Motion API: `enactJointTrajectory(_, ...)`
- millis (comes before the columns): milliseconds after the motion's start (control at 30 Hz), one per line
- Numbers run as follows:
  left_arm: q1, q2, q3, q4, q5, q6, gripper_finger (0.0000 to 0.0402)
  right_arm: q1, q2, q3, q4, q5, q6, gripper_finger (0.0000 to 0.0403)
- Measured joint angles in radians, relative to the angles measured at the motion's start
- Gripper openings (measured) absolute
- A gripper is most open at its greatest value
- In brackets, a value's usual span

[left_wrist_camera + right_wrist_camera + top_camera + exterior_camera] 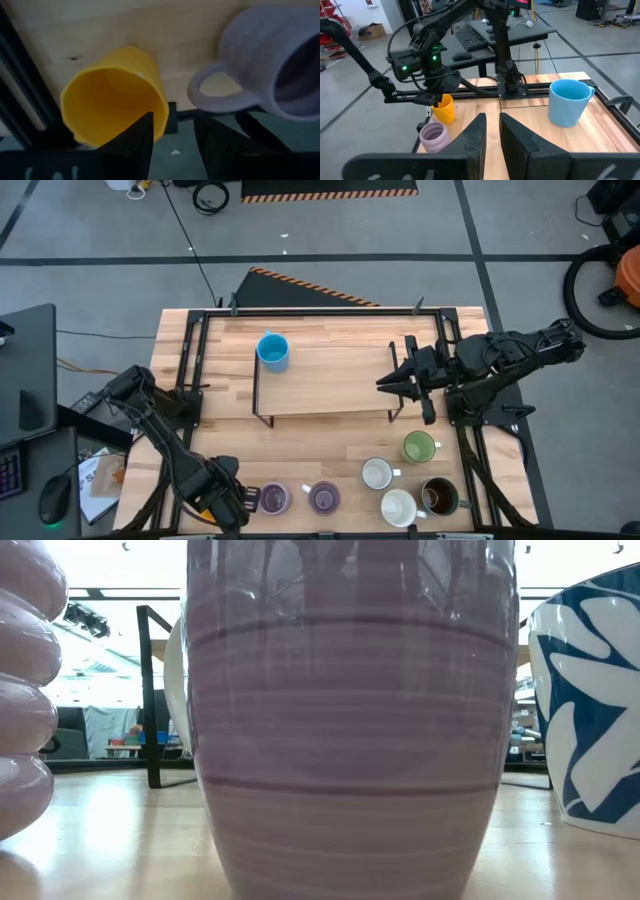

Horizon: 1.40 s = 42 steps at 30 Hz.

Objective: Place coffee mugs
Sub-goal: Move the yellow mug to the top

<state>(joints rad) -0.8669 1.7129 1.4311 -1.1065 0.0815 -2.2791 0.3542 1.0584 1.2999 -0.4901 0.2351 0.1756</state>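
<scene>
Orange mug (pixel 110 100): at the table's front left corner, under the left claw, so the high view shows only a bit of it. The right wrist view shows it (pixel 444 107) upright on the wood, just beside a purple mug (pixel 433 136).
Left claw (pixel 172 125): low over the orange mug, fingers apart. One fingertip (pixel 142 132) crosses the mug's rim and the other stands outside it. In the high view the claw (pixel 240 502) is right beside the first purple mug.
Purple mugs: two in a row along the front edge, one (pixel 274 498) touching or nearly touching the left claw, the other (pixel 323 497) a little to its right. One of them fills the low view (pixel 350 740).
Blue mug (pixel 273 351): upright on the raised wooden shelf (pixel 330 385), near its rear left corner, alone there and well apart from the rest.
White mugs: two at front right, one (pixel 376 473) behind the other (pixel 398 505), close together.
Green mug (pixel 419 446): on the table just in front of the shelf's right end, behind the white pair.
Dark brown mug (pixel 438 497): just beside the front white mug, on its right.
Right claw (pixel 383 384): over the right end of the shelf, pointing toward the blue mug but well apart from it. Its fingers are nearly together, with only a thin slit between them (pixel 493 120) and nothing in it.
Table (pixel 300 445): pale wood with black rails along both sides.
</scene>
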Motion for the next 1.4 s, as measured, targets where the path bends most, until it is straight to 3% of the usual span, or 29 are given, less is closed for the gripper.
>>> enactJointTrajectory(500,0.0,0.054,0.0,-0.034,0.01,-0.006,0.0125,0.0,0.0,0.0,0.004,-0.019,0.004,0.0059)
enactJointTrajectory(1200,-0.001,0.054,-0.225,0.238,0.017,-0.006,0.0116,0.0,0.001,0.0,0.04,-0.021,0.008,0.0059)
enactJointTrajectory(1400,0.0,0.054,-0.235,0.24,0.014,0.061,0.011,0.0,0.001,0.0,0.04,-0.021,0.007,0.0059)
